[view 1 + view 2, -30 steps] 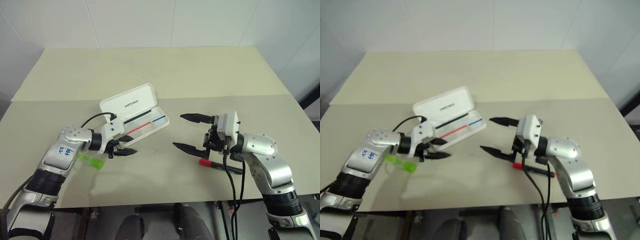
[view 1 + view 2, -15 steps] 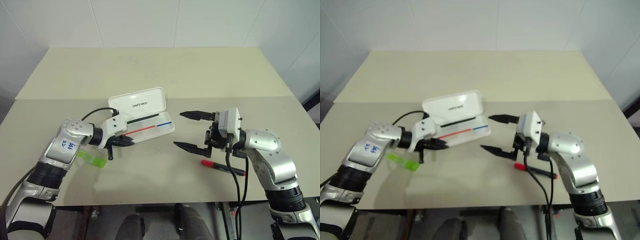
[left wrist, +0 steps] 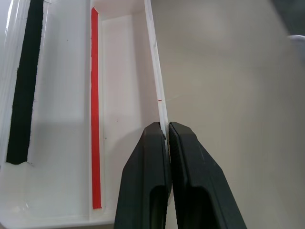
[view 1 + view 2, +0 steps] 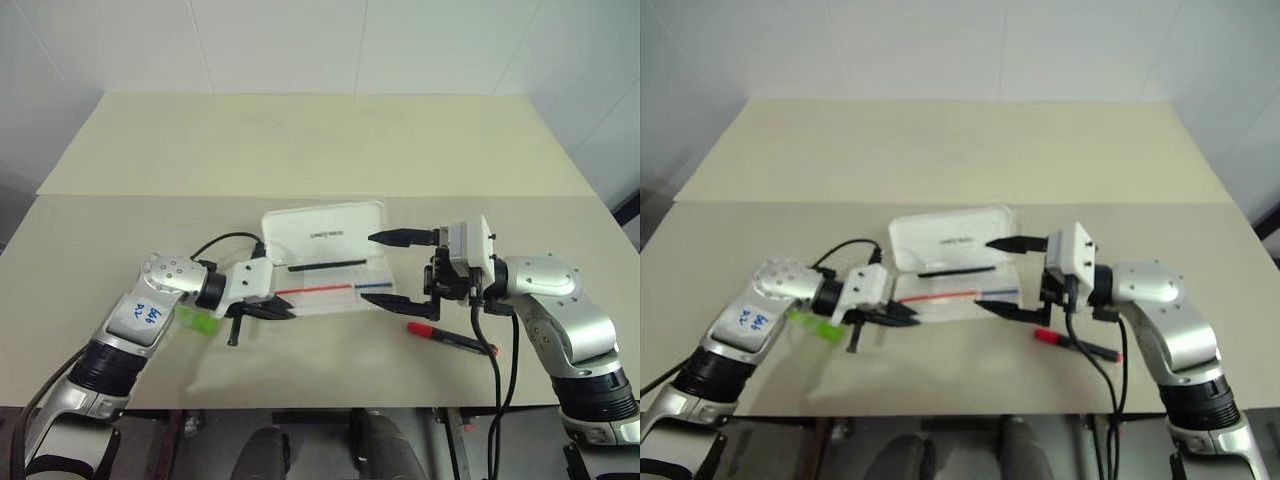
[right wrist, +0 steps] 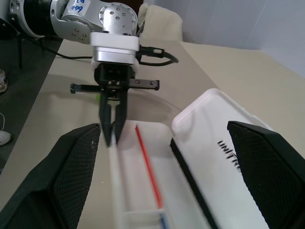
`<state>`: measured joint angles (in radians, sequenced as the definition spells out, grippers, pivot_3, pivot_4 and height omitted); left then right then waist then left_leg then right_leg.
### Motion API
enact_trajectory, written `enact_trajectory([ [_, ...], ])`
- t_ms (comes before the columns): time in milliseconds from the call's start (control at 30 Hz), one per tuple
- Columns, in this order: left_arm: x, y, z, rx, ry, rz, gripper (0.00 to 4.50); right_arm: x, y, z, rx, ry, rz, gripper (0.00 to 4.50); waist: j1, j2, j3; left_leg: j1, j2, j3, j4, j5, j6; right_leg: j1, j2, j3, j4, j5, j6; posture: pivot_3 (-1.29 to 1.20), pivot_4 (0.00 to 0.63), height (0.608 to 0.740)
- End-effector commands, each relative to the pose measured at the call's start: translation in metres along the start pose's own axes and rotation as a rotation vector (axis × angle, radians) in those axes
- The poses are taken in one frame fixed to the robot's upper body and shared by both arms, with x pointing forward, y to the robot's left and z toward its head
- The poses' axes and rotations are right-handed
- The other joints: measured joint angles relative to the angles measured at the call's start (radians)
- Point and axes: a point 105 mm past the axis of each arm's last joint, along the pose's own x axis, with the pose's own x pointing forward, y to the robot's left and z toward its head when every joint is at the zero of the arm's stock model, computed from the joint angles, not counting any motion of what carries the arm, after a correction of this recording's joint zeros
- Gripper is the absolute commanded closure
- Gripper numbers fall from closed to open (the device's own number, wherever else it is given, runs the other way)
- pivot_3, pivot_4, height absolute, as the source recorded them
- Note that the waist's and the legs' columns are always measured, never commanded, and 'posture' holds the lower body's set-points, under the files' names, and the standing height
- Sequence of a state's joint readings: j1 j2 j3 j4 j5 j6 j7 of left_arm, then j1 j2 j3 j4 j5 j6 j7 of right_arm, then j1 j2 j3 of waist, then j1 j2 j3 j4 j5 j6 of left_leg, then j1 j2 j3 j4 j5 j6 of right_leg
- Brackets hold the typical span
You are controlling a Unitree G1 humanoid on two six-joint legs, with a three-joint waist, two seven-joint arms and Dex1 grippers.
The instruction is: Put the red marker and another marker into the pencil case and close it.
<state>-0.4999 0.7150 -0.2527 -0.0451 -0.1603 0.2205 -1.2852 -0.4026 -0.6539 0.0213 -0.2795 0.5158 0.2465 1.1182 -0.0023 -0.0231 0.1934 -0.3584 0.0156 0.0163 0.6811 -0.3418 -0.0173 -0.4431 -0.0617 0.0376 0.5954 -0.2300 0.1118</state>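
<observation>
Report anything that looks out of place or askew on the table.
Both markers lie outside the open pencil case: the green highlighter under the left arm, the red marker under the right arm. The left gripper is shut on the case's front wall. Nothing is spilled or damaged.

text: "UNITREE" logo | on: pencil case [image 4: 325, 232] lid inner face | blue handwritten marks on left arm label: unreadable
</observation>
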Motion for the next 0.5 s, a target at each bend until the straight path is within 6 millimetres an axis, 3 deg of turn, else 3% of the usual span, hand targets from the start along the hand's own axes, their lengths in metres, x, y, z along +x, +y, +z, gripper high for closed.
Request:
enact_trajectory([
  [33, 0.002, -0.005, 0.004, 0.056, -0.012, -0.034, 4.48, -0.007, -0.002, 0.015, -0.047, -0.022, -0.021, 0.00, -0.003, 0.000, 0.000, 0.000, 0.000, 0.000, 0.000, 0.000, 0.000, 0.000, 0.000, 0.000, -0.001, 0.000, 0.000, 0.00, 0.150, 0.740],
  [500, 0.007, 0.011, -0.010, -0.019, 0.105, 0.043, 4.48, -0.010, 0.005, 0.018, -0.036, -0.020, -0.059, 0.00, 0.001, 0.000, 0.000, 0.001, 0.000, 0.000, 0.001, 0.001, 0.000, 0.000, 0.000, 0.001, 0.001, 0.000, 0.000, 0.00, 0.150, 0.740],
])
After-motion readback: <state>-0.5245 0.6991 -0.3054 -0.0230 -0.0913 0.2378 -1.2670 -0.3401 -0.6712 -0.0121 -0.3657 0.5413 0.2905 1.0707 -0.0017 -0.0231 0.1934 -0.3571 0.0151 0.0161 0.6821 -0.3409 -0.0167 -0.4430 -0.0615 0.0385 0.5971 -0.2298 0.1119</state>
